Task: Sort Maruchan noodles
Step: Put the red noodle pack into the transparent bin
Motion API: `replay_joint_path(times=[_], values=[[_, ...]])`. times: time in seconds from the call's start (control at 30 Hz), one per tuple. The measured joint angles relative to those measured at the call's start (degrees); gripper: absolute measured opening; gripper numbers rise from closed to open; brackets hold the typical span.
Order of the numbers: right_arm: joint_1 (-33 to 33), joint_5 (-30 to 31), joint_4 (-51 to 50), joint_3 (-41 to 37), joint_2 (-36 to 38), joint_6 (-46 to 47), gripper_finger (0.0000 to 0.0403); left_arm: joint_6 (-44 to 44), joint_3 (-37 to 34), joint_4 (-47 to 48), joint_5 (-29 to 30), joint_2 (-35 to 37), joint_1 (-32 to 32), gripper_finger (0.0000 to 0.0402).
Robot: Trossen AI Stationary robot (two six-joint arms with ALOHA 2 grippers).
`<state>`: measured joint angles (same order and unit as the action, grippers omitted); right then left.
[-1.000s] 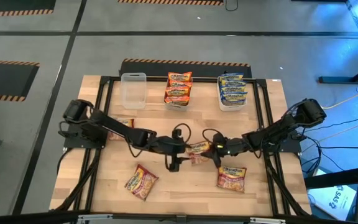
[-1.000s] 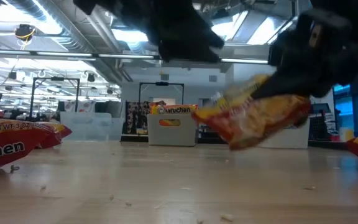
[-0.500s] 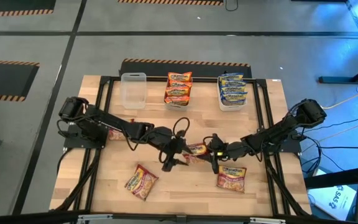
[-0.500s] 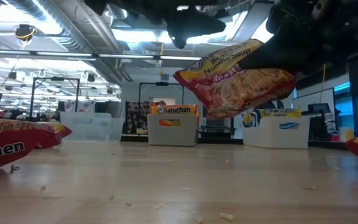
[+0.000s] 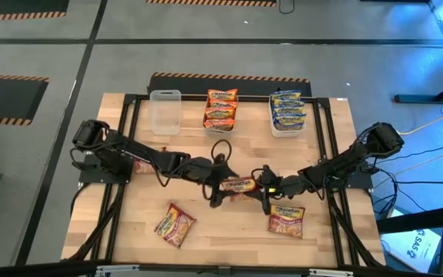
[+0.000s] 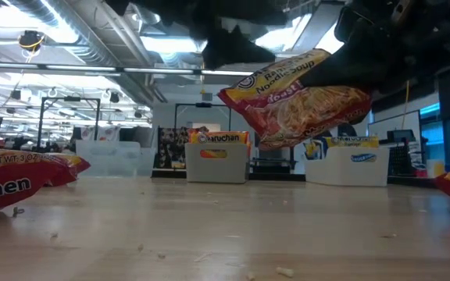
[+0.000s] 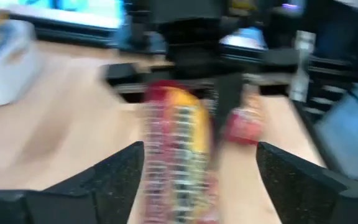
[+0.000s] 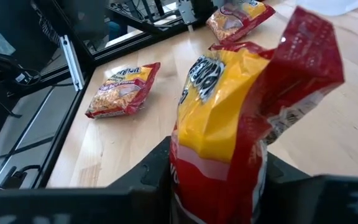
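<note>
Wooden surface (image 5: 229, 231) on a black frame, grey floor around it, three tubs along the far edge: clear empty tub (image 5: 164, 111), middle tub (image 5: 220, 123) stacked with orange packets (image 5: 221, 108), right tub (image 5: 287, 127) stacked with blue-and-yellow packets (image 5: 287, 108)

My right claw (image 5: 258, 187) pinches a red packet (image 6: 303, 97) by one end, held up off the surface at mid-table; right wrist view shows my two fingers tight on its lower part

My left claw (image 5: 218, 187) is right at the other end of it, jaws spread wide with the packet between them in the left wrist view, not gripping

Progress guess: orange and blue sorted, red kind not started since the clear tub holds nothing. Left to go: this held packet, loose packet (image 5: 175, 225) front left, loose packet (image 5: 286, 219) front right just under my right arm, and one more (image 5: 148, 158) partly hidden under my left arm

Versus a second ago: my left claw was already open and empty, and has opened up wider; left claw first swung toward the near edge, now back up beside the packet. Packet has risen and flattened out in the low view, barely shifted over the last half second, right grip unchanged
</note>
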<state>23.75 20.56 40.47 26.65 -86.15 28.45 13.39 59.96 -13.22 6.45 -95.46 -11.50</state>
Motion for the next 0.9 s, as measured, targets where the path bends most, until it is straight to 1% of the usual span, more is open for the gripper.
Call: replay_joint_path(times=[0.07,0.17,0.37,0.43,0.5,0.63,0.7,0.77,0.83,0.9], values=[[0.01,0.00,0.02,-0.01,0.00,-0.17,0.0112,0.56,0.00,0.10,1.31,0.00,0.34,0.0317],[0.00,0.00,0.02,-0.01,0.00,-0.27,0.0118,0.02,0.00,-0.54,1.26,0.00,0.20,0.0327],[0.00,0.00,0.97,-0.01,0.00,-2.03,0.0113,1.18,0.03,-3.10,1.69,0.02,-0.26,0.0323],[0.00,-0.12,1.57,-0.01,0.00,-2.73,0.0113,2.38,0.04,-1.16,0.71,0.02,0.19,0.0322],[0.00,-0.61,2.64,-0.01,0.00,-3.38,0.0115,3.23,0.00,0.39,-2.08,-0.02,1.60,0.0322],[0.00,-1.65,4.90,-0.01,0.00,-4.99,0.0115,6.70,0.10,1.01,-10.14,-0.99,4.45,0.0322],[0.00,-1.67,5.42,-0.01,0.00,-5.43,0.0115,7.74,-0.13,3.25,-13.90,-1.66,5.46,0.0322],[0.00,-1.68,5.89,-0.01,0.00,-6.17,0.0115,8.79,-0.12,2.62,-17.83,-1.66,6.26,0.0321],[-0.04,-1.68,6.43,0.08,0.00,-6.61,0.0116,9.40,0.17,2.14,-20.46,-1.68,6.63,0.0319],[-0.17,-2.17,5.42,0.97,0.00,-7.29,0.0116,10.90,0.40,4.11,-23.53,-1.92,6.57,0.0315]])
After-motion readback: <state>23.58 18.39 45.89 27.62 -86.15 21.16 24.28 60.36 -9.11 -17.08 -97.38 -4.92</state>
